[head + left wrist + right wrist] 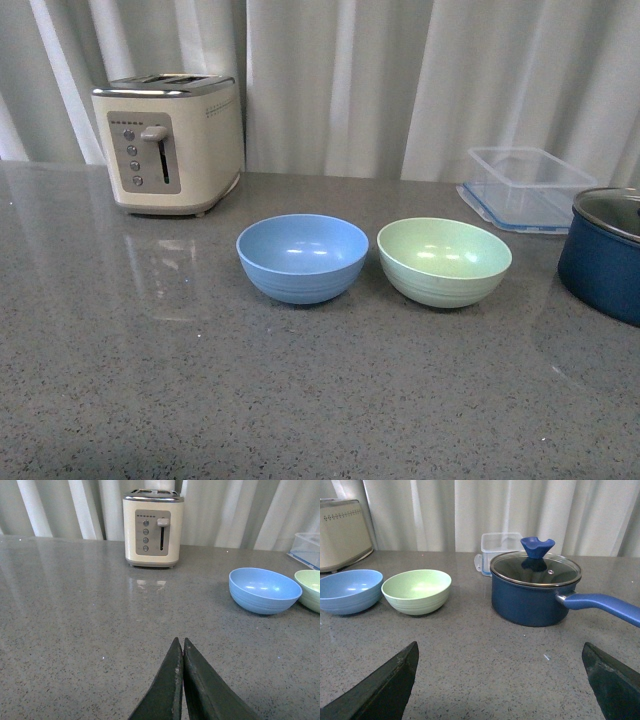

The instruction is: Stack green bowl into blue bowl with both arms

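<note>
The blue bowl [302,256] and the green bowl [444,260] stand upright side by side on the grey counter, blue on the left, a small gap between them. Both are empty. Neither arm shows in the front view. My left gripper [179,641] is shut and empty, low over the counter, well short and left of the blue bowl [264,590]; the green bowl [311,589] is cut by the frame edge. My right gripper [500,650] is wide open and empty, with the green bowl [417,591] and blue bowl [349,590] ahead to its left.
A cream toaster [172,141] stands at the back left. A clear plastic container [527,186] sits at the back right. A dark navy pot [608,250] with a glass lid stands right of the green bowl; its handle [601,605] points toward my right gripper's side.
</note>
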### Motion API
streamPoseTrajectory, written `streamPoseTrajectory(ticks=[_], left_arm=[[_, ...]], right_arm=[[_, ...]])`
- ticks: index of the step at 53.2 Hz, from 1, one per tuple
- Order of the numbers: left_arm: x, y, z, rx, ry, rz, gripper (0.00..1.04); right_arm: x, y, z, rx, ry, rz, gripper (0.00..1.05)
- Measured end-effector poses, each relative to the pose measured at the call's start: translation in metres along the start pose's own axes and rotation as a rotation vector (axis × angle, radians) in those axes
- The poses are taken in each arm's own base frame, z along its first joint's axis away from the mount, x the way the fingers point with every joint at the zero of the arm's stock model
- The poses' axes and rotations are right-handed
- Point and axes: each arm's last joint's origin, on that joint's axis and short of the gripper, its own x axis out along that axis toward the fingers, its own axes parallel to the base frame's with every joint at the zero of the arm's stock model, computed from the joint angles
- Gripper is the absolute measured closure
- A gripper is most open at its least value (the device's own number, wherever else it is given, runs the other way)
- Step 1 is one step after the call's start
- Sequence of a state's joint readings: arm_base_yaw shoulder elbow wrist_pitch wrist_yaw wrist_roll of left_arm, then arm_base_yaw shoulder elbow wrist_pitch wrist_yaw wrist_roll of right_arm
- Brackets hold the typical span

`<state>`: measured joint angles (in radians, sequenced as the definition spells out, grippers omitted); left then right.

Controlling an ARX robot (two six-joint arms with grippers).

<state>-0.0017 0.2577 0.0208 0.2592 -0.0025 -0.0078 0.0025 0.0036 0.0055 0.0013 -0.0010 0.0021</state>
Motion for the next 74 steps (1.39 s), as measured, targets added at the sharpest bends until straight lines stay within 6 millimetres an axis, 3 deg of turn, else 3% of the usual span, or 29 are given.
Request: streamPoseTrajectory(ticks=[26, 40, 54, 56, 60, 66, 74], left_arm=[[-0.017, 0.0, -0.002, 0.0, -0.001, 0.0, 1.01], [-0.017, 0.0, -0.003, 0.0, 0.004, 0.0, 0.47], [-0.017, 0.0, -0.003, 0.001, 0.004, 0.0, 0.05], [-0.017, 0.0, -0.003, 0.002, 0.004, 0.0, 0.07], [-0.017, 0.0, -0.003, 0.002, 0.004, 0.0, 0.07], [-0.017, 0.0, -0.003, 0.002, 0.004, 0.0, 0.07], [-0.017, 0.0, -0.003, 0.003, 0.004, 0.0, 0.07]], right_arm=[[0.0, 0.0, 0.0, 0.0, 0.0, 0.0, 0.1], [0.0, 0.0, 0.0, 0.0, 0.0, 0.0, 0.1], [0.0, 0.0, 0.0, -0.008, 0.008, 0.002, 0.1], [0.001, 0.001, 0.0, -0.041, 0.078, 0.024, 0.1], [0.005, 0.003, 0.009, -0.081, 0.114, 0.043, 0.1], [0.025, 0.013, 0.048, -0.051, 0.129, 0.142, 0.1], [0.081, 0.026, 0.085, 0.107, 0.325, 0.233, 0.1]])
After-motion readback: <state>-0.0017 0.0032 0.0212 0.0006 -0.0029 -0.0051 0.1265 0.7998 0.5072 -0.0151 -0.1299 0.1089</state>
